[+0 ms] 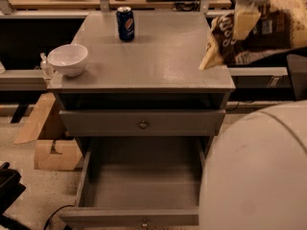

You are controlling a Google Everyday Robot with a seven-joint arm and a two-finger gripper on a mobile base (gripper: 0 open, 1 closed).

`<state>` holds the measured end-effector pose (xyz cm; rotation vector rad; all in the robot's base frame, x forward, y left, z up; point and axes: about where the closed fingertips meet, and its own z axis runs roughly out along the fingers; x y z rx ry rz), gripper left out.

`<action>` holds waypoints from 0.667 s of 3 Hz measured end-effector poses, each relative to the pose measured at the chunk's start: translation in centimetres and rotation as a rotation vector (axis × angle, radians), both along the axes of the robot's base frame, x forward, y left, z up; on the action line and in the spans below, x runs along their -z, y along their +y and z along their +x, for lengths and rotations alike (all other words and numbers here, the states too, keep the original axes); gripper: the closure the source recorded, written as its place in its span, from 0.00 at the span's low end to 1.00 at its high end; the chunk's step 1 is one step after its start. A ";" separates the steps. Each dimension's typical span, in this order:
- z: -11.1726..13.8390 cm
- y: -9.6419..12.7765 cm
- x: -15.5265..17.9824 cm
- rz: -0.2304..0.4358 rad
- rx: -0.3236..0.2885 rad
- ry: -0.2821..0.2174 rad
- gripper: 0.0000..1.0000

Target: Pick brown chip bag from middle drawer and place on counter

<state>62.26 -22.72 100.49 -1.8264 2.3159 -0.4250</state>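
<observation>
So the end effector [243, 22] is up at the top right, clamped shut on the brown chip bag [224, 38]. The bag hangs in the air, its lower cream corner over the right edge of the grey tabletop [158, 56]. Down below, the middle drawer [144, 190] is pulled out. A blue soda can [125, 24] stands at the tabletop's back and a white bowl [69, 59] at its left edge.

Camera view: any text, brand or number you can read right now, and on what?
No text reads clearly.
On the blue soda can: logo blurred, unreadable.
On the brown chip bag, held by the gripper above the counter at its right edge: white lettering, unreadable.
</observation>
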 end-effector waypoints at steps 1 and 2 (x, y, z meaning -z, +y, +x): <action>1.2 0.4 -3.6 0.008 -0.010 -0.100 1.00; 1.2 0.4 -3.6 0.008 -0.010 -0.100 1.00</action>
